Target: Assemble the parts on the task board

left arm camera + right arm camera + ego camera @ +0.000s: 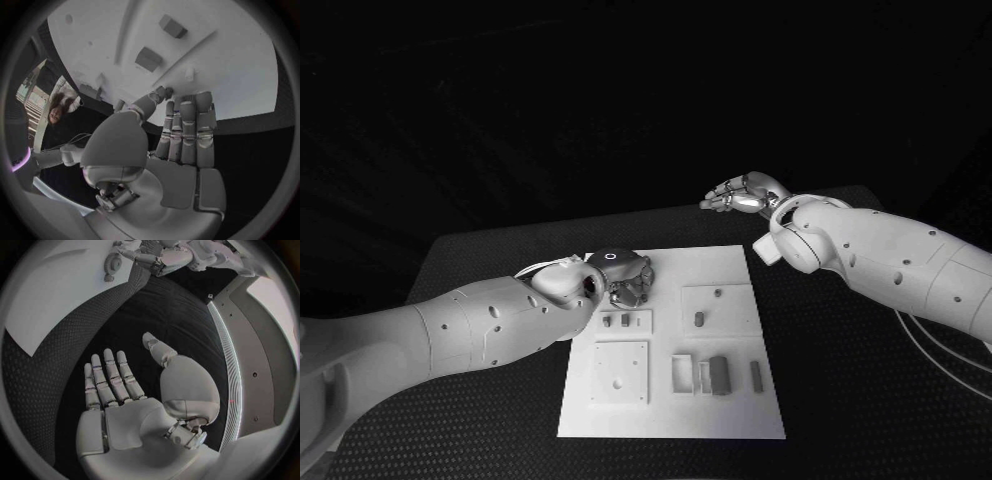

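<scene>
The white task board (pixel 733 420) lies in the middle of the black table. On it sit two small dark parts (pixel 616 320), a short peg (pixel 698 319), a grey block (pixel 720 375) and a thin bar (pixel 756 375). My left hand (pixel 625 280) hovers over the board's far left corner, fingers curled and close to the thumb, holding nothing. The left wrist view has that hand (pixel 181 135) with its fingertips at the board's (pixel 237 65) edge, near two blocks (pixel 148 58) and a peg (pixel 189 74). My right hand (pixel 747 192) is beyond the board's far right corner, empty, palm (pixel 119 390) open.
A white square plate (pixel 619 372) and a white bracket (pixel 682 372) sit in the board's near half. Cables (pixel 935 350) trail on the table at the right. Black table (pixel 862 400) surrounds the board on both sides.
</scene>
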Tool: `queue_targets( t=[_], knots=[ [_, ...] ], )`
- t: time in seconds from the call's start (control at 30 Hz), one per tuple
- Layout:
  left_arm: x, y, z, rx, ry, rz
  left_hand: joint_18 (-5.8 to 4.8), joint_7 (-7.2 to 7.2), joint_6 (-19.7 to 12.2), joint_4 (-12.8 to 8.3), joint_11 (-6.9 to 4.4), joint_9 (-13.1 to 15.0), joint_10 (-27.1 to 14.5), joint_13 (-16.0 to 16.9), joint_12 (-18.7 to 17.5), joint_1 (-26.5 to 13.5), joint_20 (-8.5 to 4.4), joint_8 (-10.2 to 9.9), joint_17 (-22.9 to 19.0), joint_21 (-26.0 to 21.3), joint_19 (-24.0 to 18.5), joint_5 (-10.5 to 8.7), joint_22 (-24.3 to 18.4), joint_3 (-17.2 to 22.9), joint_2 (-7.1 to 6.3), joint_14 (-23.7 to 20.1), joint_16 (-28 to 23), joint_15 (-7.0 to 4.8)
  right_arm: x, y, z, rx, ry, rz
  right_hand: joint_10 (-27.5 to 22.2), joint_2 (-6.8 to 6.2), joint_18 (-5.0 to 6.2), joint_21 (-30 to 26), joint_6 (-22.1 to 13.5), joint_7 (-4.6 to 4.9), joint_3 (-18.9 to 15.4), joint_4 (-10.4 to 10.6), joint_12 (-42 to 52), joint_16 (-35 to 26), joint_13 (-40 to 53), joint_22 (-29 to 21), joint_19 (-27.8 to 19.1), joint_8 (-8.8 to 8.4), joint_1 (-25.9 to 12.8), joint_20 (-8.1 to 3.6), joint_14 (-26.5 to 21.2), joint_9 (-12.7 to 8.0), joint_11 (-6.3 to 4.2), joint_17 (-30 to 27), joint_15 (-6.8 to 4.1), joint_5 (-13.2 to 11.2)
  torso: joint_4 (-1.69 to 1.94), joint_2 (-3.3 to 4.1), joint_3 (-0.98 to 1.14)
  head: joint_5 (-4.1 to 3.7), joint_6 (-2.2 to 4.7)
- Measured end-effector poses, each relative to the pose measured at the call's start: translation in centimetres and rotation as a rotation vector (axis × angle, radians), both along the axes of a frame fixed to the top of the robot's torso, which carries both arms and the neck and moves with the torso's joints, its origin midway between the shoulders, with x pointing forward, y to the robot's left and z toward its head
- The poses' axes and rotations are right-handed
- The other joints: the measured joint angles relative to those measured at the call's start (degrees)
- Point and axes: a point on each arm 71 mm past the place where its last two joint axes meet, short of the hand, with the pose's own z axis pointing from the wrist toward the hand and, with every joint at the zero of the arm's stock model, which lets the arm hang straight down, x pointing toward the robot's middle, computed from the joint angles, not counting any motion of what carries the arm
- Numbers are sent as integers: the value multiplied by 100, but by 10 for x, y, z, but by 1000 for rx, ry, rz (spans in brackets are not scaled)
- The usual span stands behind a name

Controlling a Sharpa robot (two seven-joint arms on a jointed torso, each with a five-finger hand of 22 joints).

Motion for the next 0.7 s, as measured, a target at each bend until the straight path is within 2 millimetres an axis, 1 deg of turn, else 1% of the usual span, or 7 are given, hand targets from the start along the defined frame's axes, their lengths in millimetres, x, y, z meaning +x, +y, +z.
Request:
queue_targets(
  t=[0.07,0.13,0.23,0.27,0.5,0.7],
  knots=[
    [0,-1,-1,1,2,0,0,-18,21,0,-7,0,8,0,0,2,0,0,5,0,1,4,0,0,2,0,0,0,0,0,0,0,0,0,0,0,0,0,0,0,0,0,0,0,0,1,0,0,0,0,0,0,0,0,0,0,0,-1,0,0,-1],
    [-1,-2,-4,1,6,0,0,1,40,13,-14,0,16,0,0,31,0,-21,7,0,1,22,0,13,31,1,32,-1,0,0,0,0,0,0,0,0,0,0,0,0,0,0,0,0,0,5,0,0,0,0,0,0,0,0,0,0,-1,-1,-1,1,-1],
    [-3,-3,-7,1,13,-1,0,1,41,16,-23,0,41,-4,0,33,0,-22,7,41,2,22,-1,16,33,3,39,-3,0,0,0,0,0,1,0,0,0,0,0,0,0,0,0,0,-5,5,0,0,0,0,0,0,0,0,0,0,-4,1,2,-4,-1],
    [-3,-3,-8,1,15,-1,0,12,52,16,-30,0,74,-4,0,56,-9,-21,12,44,13,22,-1,16,56,7,39,-7,0,0,0,0,0,1,0,0,0,0,0,0,0,0,0,0,-5,5,0,0,0,0,0,0,0,0,0,0,-4,1,2,-5,-1],
    [-3,-4,-9,0,14,0,-2,13,72,16,-22,0,102,13,-5,39,-10,-21,12,44,32,22,-1,16,83,13,64,-13,0,0,0,0,0,1,0,0,0,0,0,0,0,0,0,0,-5,5,0,0,0,0,0,-5,0,0,0,0,-8,6,4,-23,-7],
    [-2,-5,-9,-2,13,1,-1,12,72,32,-25,0,117,12,-20,69,-9,-21,11,44,33,22,1,32,113,13,64,-13,0,1,0,1,0,2,0,0,0,0,0,0,0,0,0,0,-4,4,0,0,0,0,0,-5,0,0,0,0,-1,5,5,-31,-24]
  ],
)
